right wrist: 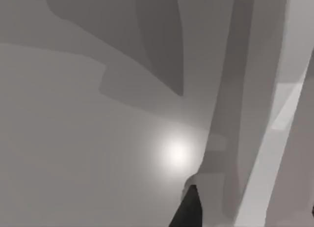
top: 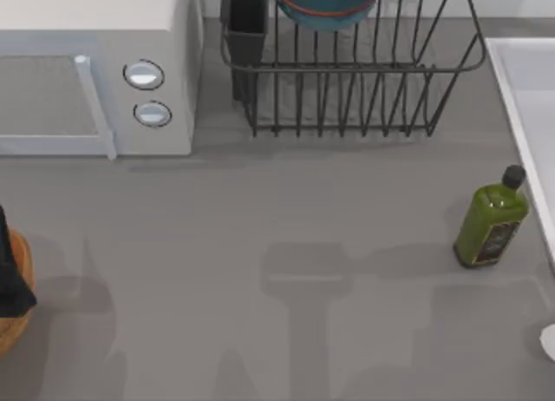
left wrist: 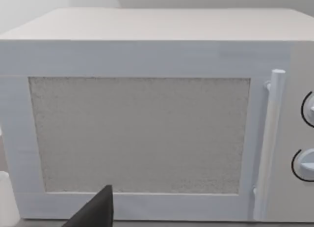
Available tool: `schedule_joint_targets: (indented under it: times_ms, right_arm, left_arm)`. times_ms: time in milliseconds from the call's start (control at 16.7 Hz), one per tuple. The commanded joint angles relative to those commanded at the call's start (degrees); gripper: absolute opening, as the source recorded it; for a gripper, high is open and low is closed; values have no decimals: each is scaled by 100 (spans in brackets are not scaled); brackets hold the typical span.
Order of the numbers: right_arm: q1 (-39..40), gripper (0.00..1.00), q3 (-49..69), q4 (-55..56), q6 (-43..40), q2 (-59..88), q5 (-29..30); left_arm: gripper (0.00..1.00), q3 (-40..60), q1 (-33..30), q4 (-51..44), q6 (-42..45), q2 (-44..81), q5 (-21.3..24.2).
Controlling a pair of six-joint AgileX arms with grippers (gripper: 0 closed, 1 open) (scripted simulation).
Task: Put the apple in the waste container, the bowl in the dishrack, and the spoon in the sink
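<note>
Dark fingers of the left arm face the white microwave; whether they are spread or pressed together I cannot tell. On the grey table, the blue bowl sits in the dishrack. At the left edge lies the waste container, at the right edge the sink, with a green bottle beside it.

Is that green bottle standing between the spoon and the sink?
I cannot tell; no spoon can be made out in the pictures. The green bottle stands beside the sink's rim.
</note>
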Motion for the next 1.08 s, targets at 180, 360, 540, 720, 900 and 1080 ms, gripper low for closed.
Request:
schedule_joint_targets:
  times_ms: [180,360,540,720,900,1080]
  right_arm:
    - [-9,0,534,-1007,-8,-333,-3]
    - [-13,0,912,-1531,18,-607,-8]
    - [-12,0,961,-1588,26,-648,-8]
    - [-6,0,946,-1575,35,-623,-7]
    - [-6,0,1307,-1730,-14,-303,1]
    - [7,0,2211,-2081,-99,465,10]
  left_arm:
    - [100,0,0,0,0,0,0]
    - [100,0,0,0,0,0,0]
    - [100,0,0,0,0,0,0]
    - [100,0,0,0,0,0,0]
    - [100,0,0,0,0,0,0]
    - [100,0,0,0,0,0,0]
